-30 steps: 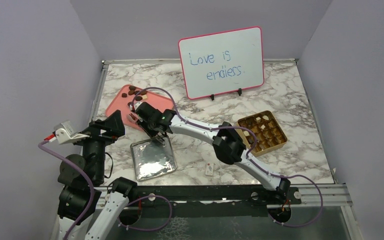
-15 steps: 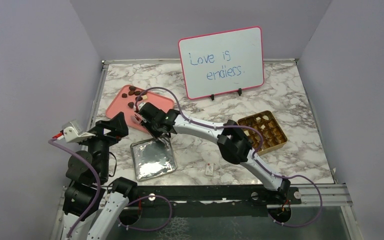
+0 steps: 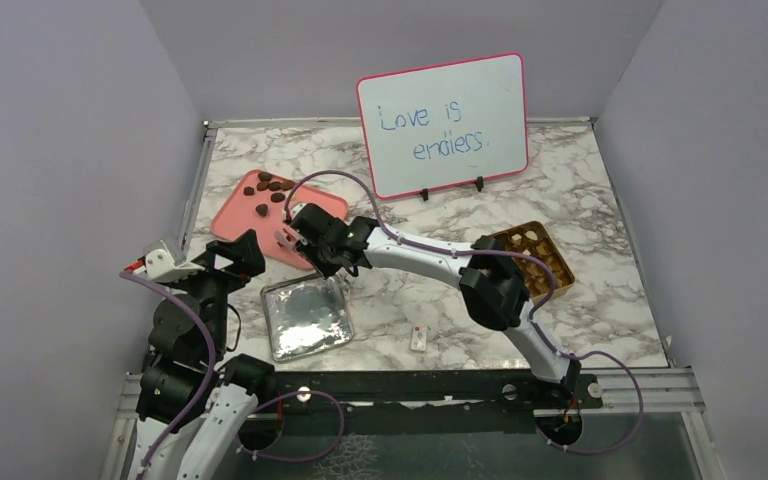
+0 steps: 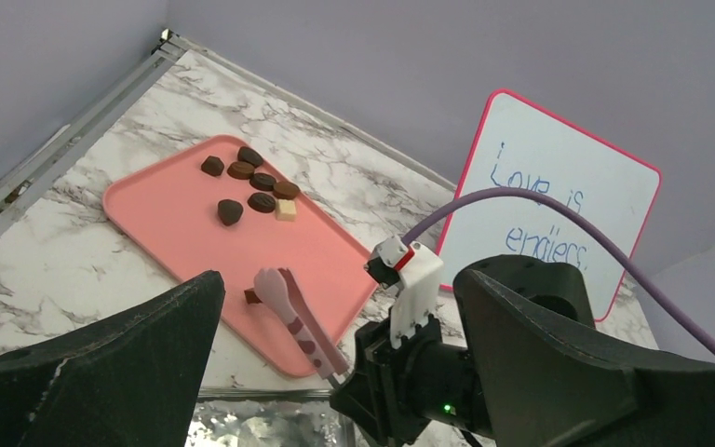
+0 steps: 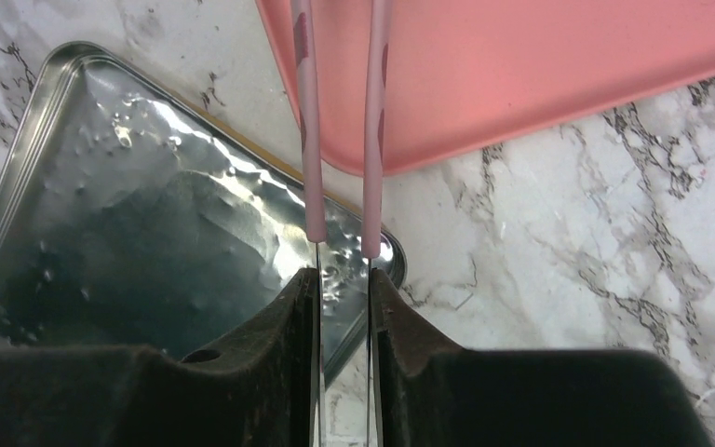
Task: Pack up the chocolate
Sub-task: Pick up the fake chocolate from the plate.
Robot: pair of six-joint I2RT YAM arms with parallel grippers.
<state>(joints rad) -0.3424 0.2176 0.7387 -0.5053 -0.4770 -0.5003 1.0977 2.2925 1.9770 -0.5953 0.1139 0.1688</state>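
Observation:
Several dark brown chocolates (image 3: 272, 190) and a tan one lie at the far end of a pink tray (image 3: 250, 215); they also show in the left wrist view (image 4: 253, 182). My right gripper (image 3: 318, 252) is shut on pink tongs (image 4: 296, 319), whose arms reach over the tray's near edge (image 5: 340, 140). A small brown piece (image 4: 252, 297) sits at the tong tips, apparently pinched. My left gripper (image 3: 232, 258) is open and empty, left of the tray's near corner (image 4: 340, 279). The gold box (image 3: 532, 262) stands at the right, partly hidden by the right arm.
A silver lid (image 3: 307, 318) lies in front of the tray, under the right gripper (image 5: 149, 233). A small white tag (image 3: 419, 338) lies near the front edge. A pink-framed whiteboard (image 3: 443, 124) stands at the back. Purple walls close in both sides.
My right arm has raised the tongs a little and moved them slightly to the right. My left arm has come down a little.

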